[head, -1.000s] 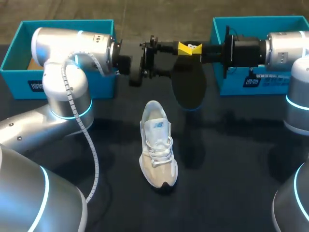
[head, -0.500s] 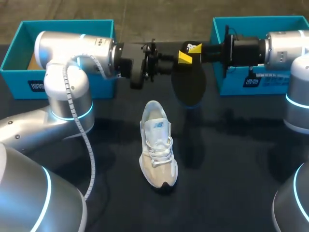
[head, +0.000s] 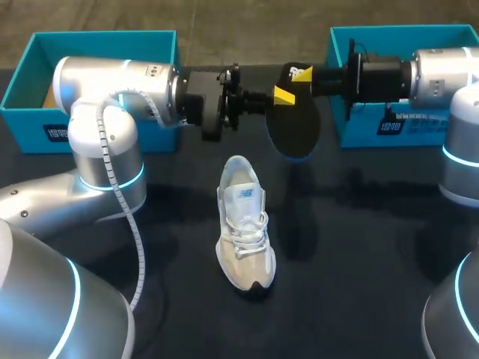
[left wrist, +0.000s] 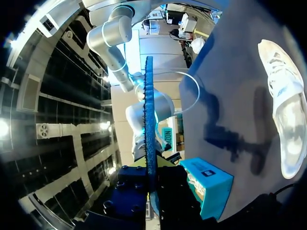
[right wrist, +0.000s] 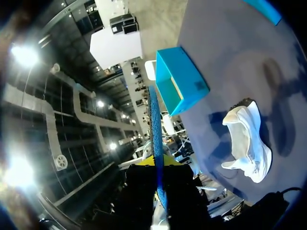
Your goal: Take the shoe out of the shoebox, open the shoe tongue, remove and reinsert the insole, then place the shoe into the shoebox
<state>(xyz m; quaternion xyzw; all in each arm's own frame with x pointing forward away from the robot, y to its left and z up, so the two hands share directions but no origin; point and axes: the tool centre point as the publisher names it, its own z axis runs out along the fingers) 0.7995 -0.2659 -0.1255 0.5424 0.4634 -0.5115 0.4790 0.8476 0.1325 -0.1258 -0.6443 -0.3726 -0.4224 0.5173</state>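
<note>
A black table (head: 359, 247) fills the scene. The left arm (head: 112, 82) and the right arm (head: 441, 75) both lie level above its far side, pointing at each other. Two open teal boxes stand at the far edge: the left box (head: 97, 36) behind the left arm and the right box (head: 389, 34) behind the right arm. The pale shoe (head: 243, 224) stands upright on its sole in the middle of the table, outside both boxes, with its toe toward the near edge. The dark insole (head: 296, 127) is held in the air between the boxes, beyond the shoe's heel. The right gripper (head: 288, 84) is clamped on its upper end. The left gripper (head: 258, 101) sits at the insole's other edge and is gripping it.
</note>
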